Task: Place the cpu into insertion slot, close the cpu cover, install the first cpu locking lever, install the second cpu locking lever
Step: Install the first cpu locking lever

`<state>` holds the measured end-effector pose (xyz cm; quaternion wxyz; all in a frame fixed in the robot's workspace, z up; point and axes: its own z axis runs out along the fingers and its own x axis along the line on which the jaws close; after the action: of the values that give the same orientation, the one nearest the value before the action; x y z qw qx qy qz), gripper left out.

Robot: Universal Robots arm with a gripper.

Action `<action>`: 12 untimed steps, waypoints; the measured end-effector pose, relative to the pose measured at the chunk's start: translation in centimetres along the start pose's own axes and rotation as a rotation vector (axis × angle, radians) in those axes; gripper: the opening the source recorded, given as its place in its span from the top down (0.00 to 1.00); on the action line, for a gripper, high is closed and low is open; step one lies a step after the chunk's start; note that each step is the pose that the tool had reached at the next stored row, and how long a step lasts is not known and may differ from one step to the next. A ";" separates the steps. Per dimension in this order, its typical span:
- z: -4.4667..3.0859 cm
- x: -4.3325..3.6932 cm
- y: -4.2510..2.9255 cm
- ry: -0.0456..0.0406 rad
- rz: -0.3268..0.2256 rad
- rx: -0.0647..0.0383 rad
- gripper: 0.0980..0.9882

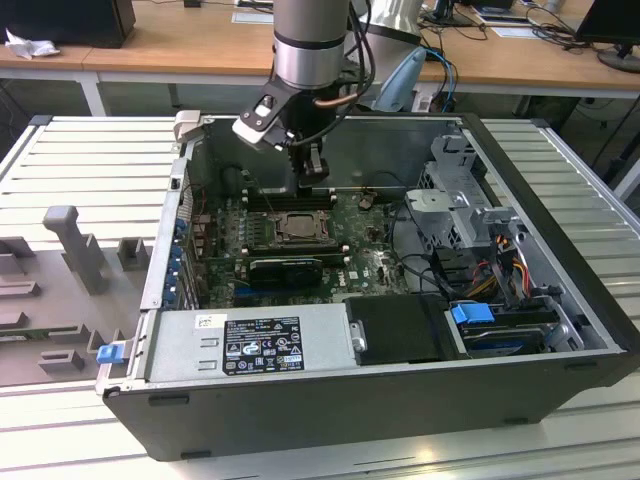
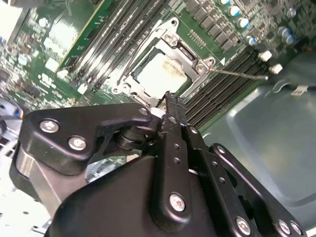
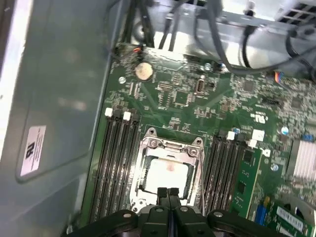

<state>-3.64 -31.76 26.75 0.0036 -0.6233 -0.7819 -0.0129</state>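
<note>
Black fingers [image 3: 162, 193] sit closest in both wrist views, pressed tight together with nothing held between them. Their tips [image 2: 174, 106] stand at the rim of the insertion slot [image 1: 297, 226]; I cannot tell whether they touch it. The cpu [image 3: 167, 174] lies seated in that slot, its pale top showing through the window of the cpu cover [image 3: 173, 144], which lies flat over it. In the second wrist view 1 thin wire lever [image 2: 237, 74] juts out from the socket corner across the memory slots [image 2: 217, 94].

A white label [image 3: 30, 150] with dark print is stuck on the grey case wall [image 3: 64, 74], and a larger sticker [image 1: 260, 345] sits on the power supply [image 1: 200, 350]. Memory slots hem the socket in on 2 sides, and the case wall rises just beyond 1 bank. The open computer case [image 1: 560, 250] lies on a slatted metal surface [image 1: 90, 160].
</note>
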 end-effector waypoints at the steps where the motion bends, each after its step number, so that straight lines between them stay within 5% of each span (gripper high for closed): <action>1: 0.01 0.00 0.00 0.0007 -0.035 0.001 0.99; 12: 0.01 0.00 0.00 0.0039 -0.236 0.005 0.99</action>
<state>-3.64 -31.76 26.74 0.0051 -0.5268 -0.8499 -0.0125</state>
